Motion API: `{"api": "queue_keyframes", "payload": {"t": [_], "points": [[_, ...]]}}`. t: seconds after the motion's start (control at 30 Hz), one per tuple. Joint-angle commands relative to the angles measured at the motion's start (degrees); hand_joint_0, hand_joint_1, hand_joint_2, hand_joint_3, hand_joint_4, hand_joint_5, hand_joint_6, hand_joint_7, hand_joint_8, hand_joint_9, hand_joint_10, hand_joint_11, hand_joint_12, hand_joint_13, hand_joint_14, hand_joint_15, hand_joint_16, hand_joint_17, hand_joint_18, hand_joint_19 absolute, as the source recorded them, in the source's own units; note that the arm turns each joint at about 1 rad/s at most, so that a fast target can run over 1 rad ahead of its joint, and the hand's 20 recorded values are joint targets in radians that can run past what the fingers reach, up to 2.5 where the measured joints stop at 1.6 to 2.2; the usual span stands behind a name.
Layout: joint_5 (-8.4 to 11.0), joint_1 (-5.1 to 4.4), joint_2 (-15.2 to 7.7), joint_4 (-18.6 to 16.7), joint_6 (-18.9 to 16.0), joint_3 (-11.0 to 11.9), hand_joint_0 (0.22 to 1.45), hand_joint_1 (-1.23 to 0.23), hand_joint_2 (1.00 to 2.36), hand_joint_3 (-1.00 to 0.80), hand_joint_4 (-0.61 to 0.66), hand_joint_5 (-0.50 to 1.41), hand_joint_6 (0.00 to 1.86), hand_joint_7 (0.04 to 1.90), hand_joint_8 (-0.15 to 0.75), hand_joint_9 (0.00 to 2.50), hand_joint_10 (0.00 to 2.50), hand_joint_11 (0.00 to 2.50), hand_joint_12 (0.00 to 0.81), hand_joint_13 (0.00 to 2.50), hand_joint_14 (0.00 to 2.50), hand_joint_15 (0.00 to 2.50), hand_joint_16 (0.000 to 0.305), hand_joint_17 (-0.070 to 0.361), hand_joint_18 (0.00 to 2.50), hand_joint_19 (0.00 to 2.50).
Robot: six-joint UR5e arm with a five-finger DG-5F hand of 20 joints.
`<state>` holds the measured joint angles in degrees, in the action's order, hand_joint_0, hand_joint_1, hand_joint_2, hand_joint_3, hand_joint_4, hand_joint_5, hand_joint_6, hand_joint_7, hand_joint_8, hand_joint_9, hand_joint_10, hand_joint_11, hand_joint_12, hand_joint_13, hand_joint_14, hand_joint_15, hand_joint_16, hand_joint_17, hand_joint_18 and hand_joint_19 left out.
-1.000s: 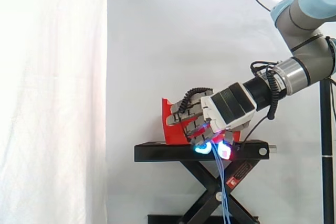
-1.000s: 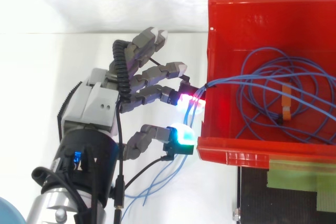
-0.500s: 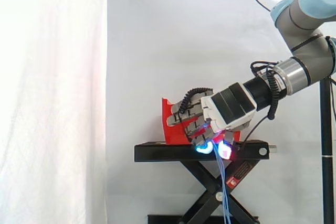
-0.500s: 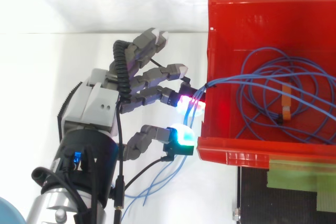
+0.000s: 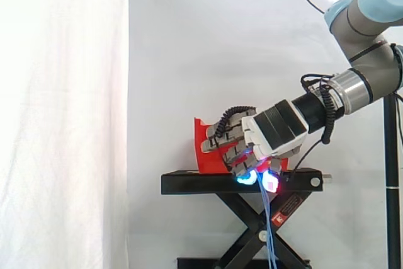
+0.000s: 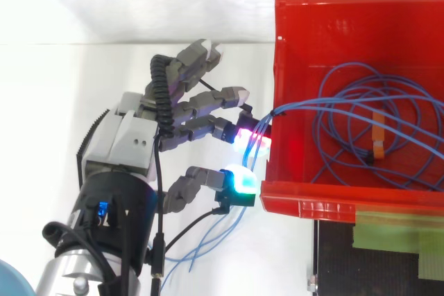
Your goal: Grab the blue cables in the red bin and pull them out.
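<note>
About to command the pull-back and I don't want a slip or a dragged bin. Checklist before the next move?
1. Grip: the robot hand pinches the blue cables between its pads, just outside the red bin: ok.
2. Cables out: most of the coil lies in the bin: not ok.
3. Loops free of tangles: cannot tell.
4. Bin seated on the black stand: ok.
5. Loose ends hang freely below the robot hand: ok.

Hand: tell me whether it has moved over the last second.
No: in the top view the hand, pinching the blue cables, has stayed in place, just outside the left wall of the red bin.
</note>
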<state>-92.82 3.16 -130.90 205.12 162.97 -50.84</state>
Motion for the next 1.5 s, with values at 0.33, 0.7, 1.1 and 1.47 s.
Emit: {"api": "queue_keyframes", "payload": {"t": [0.33,0.7,1.1,1.47], "points": [[0.00,0.01,0.0,0.6,-0.1,0.0,0.75,-0.85,1.00,-1.00,0.09,1.15,0.00,1.01,0.281,0.97,0.01,0.32,0.359,0.53,0.00,0.10,0.051,0.115,0.49,0.17],[0.00,0.10,-0.1,1.9,-0.1,0.0,0.76,-0.84,1.00,-1.00,0.08,1.16,0.00,1.01,0.282,1.01,0.01,0.35,0.354,0.55,0.00,0.11,0.050,0.113,0.52,0.18],[0.00,0.01,0.0,2.2,-0.1,0.0,0.76,-0.85,1.00,-1.00,0.06,1.15,0.13,1.01,0.277,1.03,0.01,0.38,0.354,0.57,0.00,0.12,0.049,0.111,0.54,0.19],[0.09,-0.08,0.0,2.2,-0.1,0.0,0.77,-0.83,1.00,-1.00,0.04,1.17,0.12,1.01,0.261,1.05,0.01,0.38,0.349,0.59,0.01,0.13,0.048,0.109,0.55,0.20]]}}
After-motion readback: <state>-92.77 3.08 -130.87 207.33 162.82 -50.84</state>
